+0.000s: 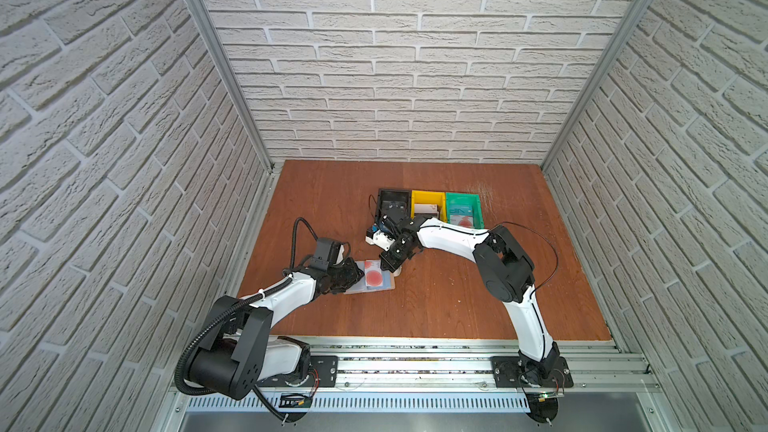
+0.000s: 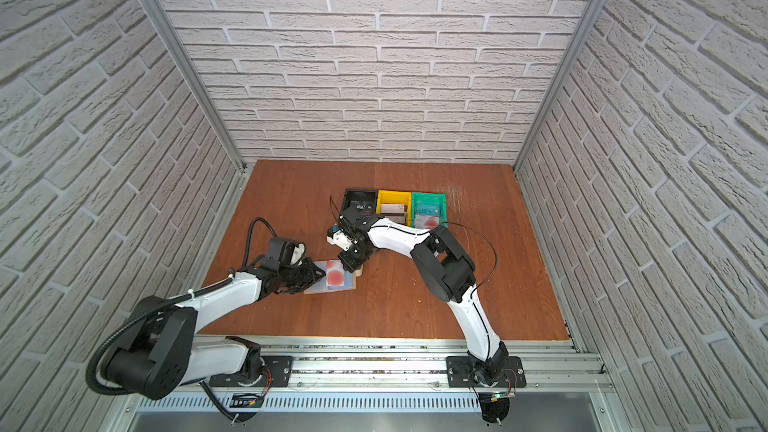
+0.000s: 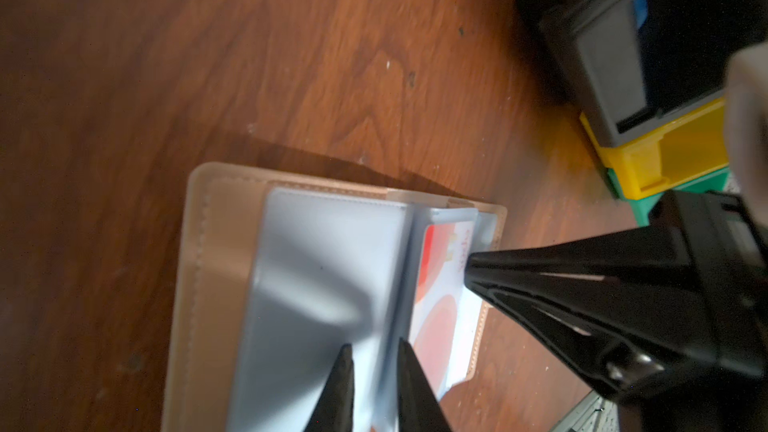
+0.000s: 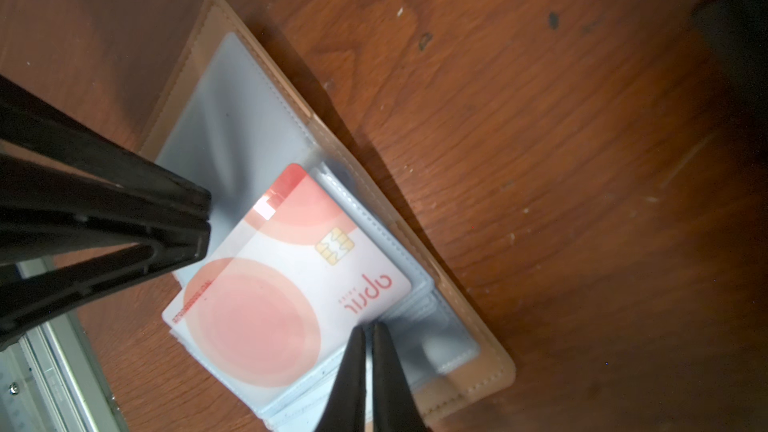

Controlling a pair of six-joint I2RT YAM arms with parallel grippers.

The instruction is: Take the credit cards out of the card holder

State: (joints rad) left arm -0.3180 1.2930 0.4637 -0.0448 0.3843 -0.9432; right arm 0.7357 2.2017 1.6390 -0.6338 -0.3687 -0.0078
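Two grippers are seen over the open card holder (image 3: 216, 243), laid toward the left edge of the table (image 1: 457, 292). Only the wrist views show the jaws clearly. The left gripper (image 3: 372, 353) is closed to a narrow gap on a clear sleeve (image 3: 316, 268). The right gripper (image 4: 368, 326) is shut at the edge of the pale red-circle card (image 4: 291, 268); whether it is pinched cannot be told. Toward the far edge three bins (image 1: 428, 194) are ranged, and a "VIP" card (image 2: 360, 205) in the black bin (image 2: 359, 192) is legible in a top view.
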